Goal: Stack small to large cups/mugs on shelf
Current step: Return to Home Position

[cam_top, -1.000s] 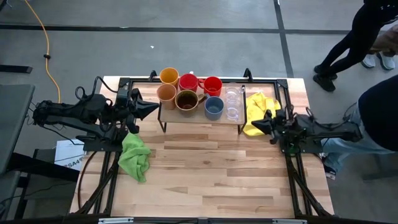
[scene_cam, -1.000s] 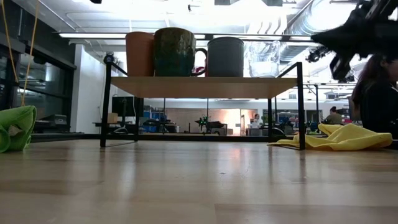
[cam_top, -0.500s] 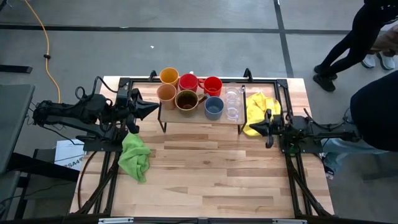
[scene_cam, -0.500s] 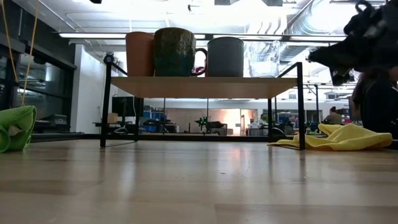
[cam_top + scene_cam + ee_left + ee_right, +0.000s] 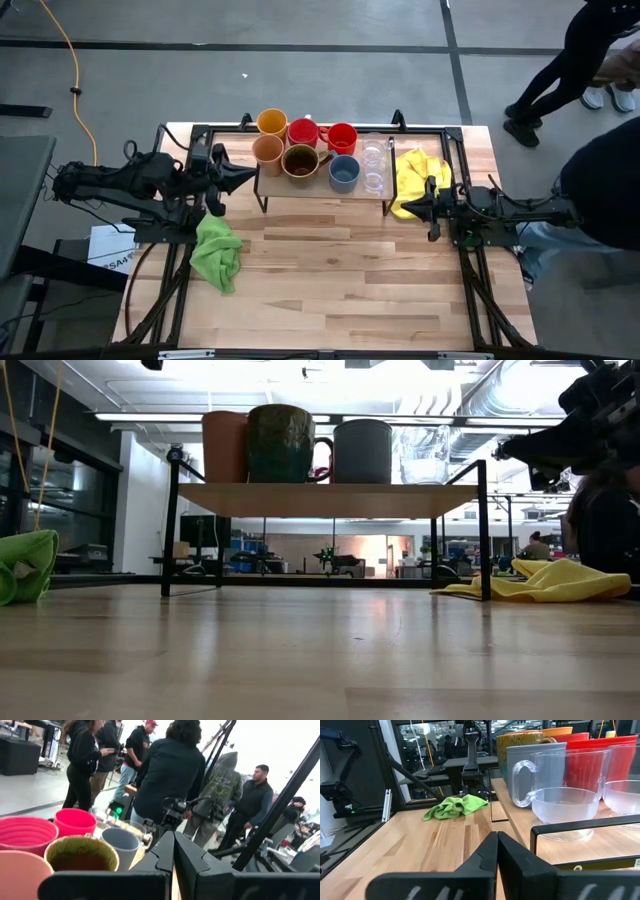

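Note:
The shelf (image 5: 312,188) stands at the table's far middle on its black legs and bears all the cups. These are a yellow-orange cup (image 5: 272,122), a tan cup (image 5: 267,150), two red mugs (image 5: 303,132) (image 5: 342,137), a brown mug (image 5: 300,161), a blue-grey mug (image 5: 344,173) and two clear glasses (image 5: 375,152) (image 5: 375,180). My left gripper (image 5: 248,178) is shut and empty just left of the shelf, well above the cup rims (image 5: 172,851). My right gripper (image 5: 405,207) is shut and empty just right of the shelf (image 5: 496,845), above the yellow cloth.
A green cloth (image 5: 218,250) lies on the table's left side, and a yellow cloth (image 5: 415,175) lies right of the shelf. The near half of the table (image 5: 330,290) is bare wood. People stand in the room beyond the table.
My right gripper has come down a little beside the shelf's right end and turned, now nearly level, staying shut.

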Controlling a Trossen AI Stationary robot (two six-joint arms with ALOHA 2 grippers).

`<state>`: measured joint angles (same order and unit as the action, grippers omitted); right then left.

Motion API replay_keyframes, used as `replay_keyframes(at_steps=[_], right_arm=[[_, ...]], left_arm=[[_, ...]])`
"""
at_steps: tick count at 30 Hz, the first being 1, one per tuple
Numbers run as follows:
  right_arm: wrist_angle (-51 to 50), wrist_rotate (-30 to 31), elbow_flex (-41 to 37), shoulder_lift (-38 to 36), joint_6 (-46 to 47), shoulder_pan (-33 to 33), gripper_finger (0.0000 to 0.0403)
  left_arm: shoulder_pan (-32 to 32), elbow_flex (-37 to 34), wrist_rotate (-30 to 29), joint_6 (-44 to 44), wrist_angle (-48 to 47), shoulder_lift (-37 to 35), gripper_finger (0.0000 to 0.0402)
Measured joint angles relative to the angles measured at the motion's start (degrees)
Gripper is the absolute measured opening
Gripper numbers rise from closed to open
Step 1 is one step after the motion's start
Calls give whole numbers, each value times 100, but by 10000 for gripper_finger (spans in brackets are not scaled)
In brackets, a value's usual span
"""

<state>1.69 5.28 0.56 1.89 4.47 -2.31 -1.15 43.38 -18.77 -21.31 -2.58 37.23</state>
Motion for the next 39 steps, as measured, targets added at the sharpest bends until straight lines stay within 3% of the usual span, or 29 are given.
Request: replay_keyframes(at_steps=[5,12,16,20,27,35,39], right_arm=[[-2,-2,-2,0,0,0,0],[-7,-22,-2,0,0,0,0],[-7,-22,-2,0,0,0,0],[-7,-22,-4,0,0,0,0],[-7,-20,-4,0,0,0,0],[-7,-15,-4,0,0,0,0],[-7,-15,-4,2,0,0,0]], left_arm=[[0,-627,80,-152,37,-270,0],[2,-2440,144,-322,1975,-1457,0],[2,-3125,140,-256,2548,-2086,0],[2,-3467,159,-254,2393,-2673,0],[2,-3514,186,-299,911,-3728,0],[2,-3783,529,-476,558,-3685,0],[0,-4213,706,-672,906,-3688,0]])
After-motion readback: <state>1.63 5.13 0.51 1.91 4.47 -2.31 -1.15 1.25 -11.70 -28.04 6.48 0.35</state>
